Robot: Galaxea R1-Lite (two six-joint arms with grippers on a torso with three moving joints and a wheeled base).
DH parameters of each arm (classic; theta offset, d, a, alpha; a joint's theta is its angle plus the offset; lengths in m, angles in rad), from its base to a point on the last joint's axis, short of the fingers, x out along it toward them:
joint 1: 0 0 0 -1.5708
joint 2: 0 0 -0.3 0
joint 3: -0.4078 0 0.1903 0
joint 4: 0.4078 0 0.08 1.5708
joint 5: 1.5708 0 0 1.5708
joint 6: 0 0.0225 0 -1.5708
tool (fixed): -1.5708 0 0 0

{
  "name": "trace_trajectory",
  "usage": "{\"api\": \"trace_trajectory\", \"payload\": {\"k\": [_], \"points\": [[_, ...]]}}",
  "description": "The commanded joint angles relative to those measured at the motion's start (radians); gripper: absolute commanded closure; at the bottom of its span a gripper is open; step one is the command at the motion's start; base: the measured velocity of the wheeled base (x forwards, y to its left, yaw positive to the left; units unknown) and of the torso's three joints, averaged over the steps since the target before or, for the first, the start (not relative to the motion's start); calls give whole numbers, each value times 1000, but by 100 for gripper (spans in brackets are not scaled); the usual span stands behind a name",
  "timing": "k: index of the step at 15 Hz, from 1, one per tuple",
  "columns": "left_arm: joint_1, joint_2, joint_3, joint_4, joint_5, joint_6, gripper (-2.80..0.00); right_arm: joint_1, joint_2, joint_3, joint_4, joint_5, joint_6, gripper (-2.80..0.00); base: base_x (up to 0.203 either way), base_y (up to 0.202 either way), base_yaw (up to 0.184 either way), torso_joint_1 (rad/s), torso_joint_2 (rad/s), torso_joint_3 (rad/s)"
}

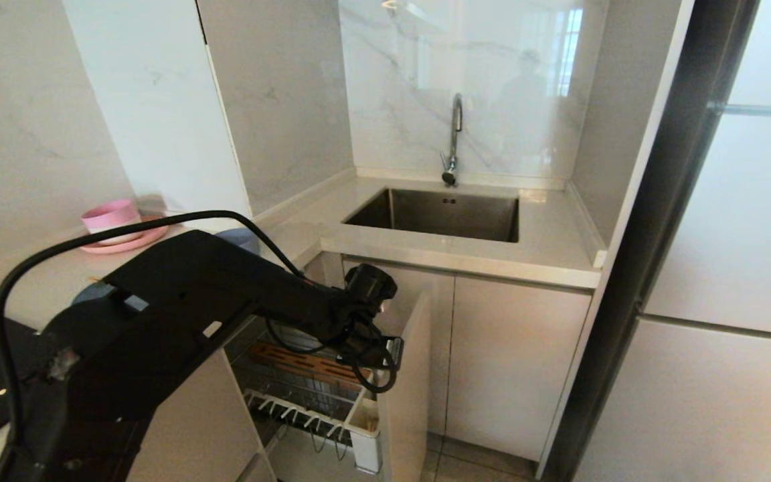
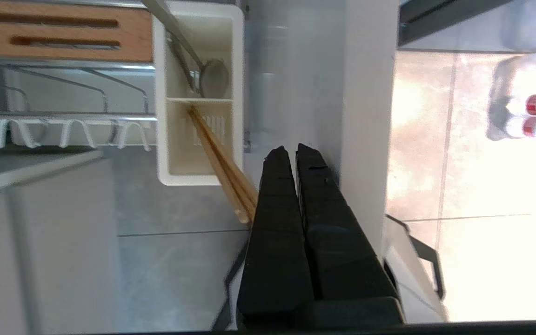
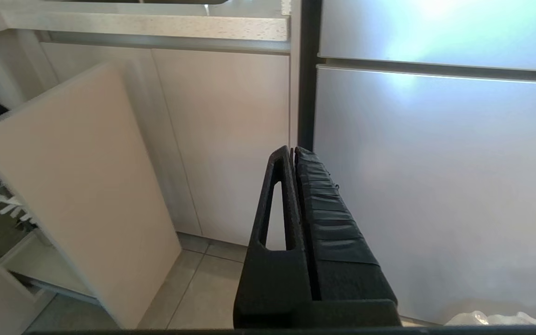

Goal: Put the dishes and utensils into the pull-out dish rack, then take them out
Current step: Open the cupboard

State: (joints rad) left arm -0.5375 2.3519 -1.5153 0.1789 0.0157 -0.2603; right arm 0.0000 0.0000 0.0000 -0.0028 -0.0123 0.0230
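Standing pulled out beneath the pale stone desk (image 1: 546, 264), the pull-out dish rack (image 1: 305, 395) shows its slotted wooden bar (image 2: 58, 32), white prongs (image 2: 63, 132) and white utensil cup (image 2: 198, 97). Cup holds the chopsticks (image 2: 221, 170) in one compartment, the silver utensil (image 2: 198, 65) in the other. Left gripper (image 2: 291, 151): at the inner side of the rack's beige front panel (image 1: 409, 388), jaws closed, empty, beside the chopstick ends. Right gripper (image 3: 293, 151): parked low facing cabinet doors, jaws closed. Steel sink (image 1: 439, 214) and faucet (image 1: 454, 140) set in the desk's back edge; pink bowl on pink plate (image 1: 114, 227) at its left end. Marble walls, tiled floor.
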Motion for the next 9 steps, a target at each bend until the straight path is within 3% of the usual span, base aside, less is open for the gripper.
{"api": "trace_trajectory", "payload": {"k": [1, 9], "points": [[-15, 1, -2, 1, 1, -11, 0, 0, 1, 0, 0, 0, 0, 0, 0, 0, 0, 0, 0, 0], [-104, -2, -2, 2, 9, -104, 0, 0, 0, 0, 0, 0, 0, 0, 0, 0, 0, 0, 0, 0]]}}
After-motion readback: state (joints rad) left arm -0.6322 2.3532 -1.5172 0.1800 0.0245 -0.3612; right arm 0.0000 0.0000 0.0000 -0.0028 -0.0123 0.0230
